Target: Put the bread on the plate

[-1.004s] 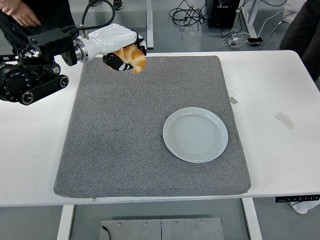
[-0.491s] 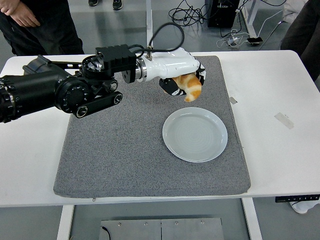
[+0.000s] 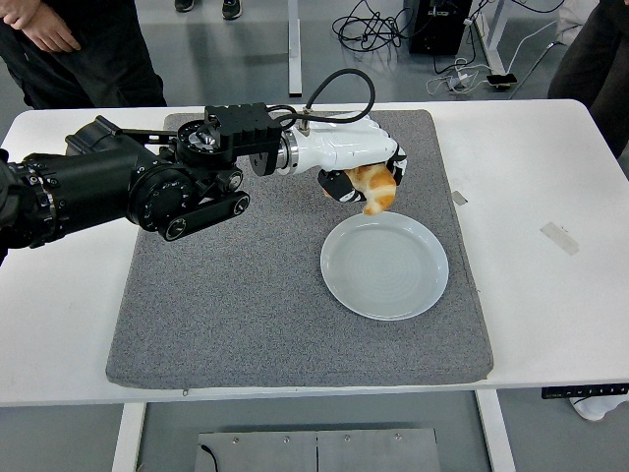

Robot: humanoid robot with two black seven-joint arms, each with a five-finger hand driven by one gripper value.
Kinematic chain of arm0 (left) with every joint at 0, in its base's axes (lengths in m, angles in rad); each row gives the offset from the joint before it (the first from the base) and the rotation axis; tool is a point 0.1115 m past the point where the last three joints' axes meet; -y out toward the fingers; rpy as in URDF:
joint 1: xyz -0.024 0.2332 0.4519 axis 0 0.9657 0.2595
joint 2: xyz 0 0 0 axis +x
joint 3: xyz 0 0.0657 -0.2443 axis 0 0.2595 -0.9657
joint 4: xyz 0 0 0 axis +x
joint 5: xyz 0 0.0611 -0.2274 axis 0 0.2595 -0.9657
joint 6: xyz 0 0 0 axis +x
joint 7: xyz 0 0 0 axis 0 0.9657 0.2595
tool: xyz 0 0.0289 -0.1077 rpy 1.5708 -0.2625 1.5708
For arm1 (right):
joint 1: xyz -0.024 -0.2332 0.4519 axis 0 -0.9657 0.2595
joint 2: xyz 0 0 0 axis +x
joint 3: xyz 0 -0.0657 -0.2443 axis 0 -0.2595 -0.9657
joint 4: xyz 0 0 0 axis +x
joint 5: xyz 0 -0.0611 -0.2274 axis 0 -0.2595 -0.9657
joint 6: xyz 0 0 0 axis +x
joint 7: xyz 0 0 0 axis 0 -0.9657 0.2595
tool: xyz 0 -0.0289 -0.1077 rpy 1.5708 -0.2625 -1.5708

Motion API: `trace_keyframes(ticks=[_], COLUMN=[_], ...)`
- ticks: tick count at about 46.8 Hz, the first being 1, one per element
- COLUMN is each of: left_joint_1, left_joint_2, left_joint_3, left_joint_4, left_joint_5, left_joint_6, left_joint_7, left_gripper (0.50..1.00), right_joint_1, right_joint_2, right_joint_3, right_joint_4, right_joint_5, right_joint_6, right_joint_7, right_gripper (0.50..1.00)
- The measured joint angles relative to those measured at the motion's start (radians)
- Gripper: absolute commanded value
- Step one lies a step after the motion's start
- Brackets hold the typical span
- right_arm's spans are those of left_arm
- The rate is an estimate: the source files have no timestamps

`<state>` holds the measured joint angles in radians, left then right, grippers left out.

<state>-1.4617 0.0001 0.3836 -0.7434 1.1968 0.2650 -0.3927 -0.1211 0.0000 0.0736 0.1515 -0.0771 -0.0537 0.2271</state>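
A golden-brown piece of bread hangs in my left hand, whose fingers are curled around it. The hand has a white shell and black fingers and reaches in from the left over the grey mat. The bread's lower tip is just above the far rim of the pale round plate, which lies on the right half of the mat with nothing on it. My right arm does not show.
A person in dark clothes stands at the top left, one hand showing. Another dark figure is at the top right edge. Two strips of tape lie on the white table right of the mat.
My left arm has swung right and nearer with the bread, from the mat's far left corner to the plate's far rim. In the last half second it dropped slightly lower.
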Motion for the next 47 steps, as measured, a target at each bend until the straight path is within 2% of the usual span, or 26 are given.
trace_keyframes(ticks=[17,22,47], left_joint_1=[0.030,0.054,0.124], left_joint_2=[0.000,0.000,0.000], left_joint_3=[-0.012,-0.012,-0.013], left_joint_4=[-0.057,-0.071,-0.076], left_joint_5=[-0.002,-0.002,0.001], left_joint_6=[0.000,0.000,0.000], left_joint_7=[-0.023,-0.049,-0.049], left_gripper=[0.500,0.500,0.500], right_joint_1=[0.000,0.000,0.000], right_joint_2=[0.000,0.000,0.000], right_joint_3=[0.000,0.000,0.000], right_joint_4=[0.000,0.000,0.000], right_joint_5=[0.000,0.000,0.000], right_joint_6=[0.000,0.000,0.000], right_joint_7=[0.000,0.000,0.000], right_gripper=[1.000,1.000,1.000])
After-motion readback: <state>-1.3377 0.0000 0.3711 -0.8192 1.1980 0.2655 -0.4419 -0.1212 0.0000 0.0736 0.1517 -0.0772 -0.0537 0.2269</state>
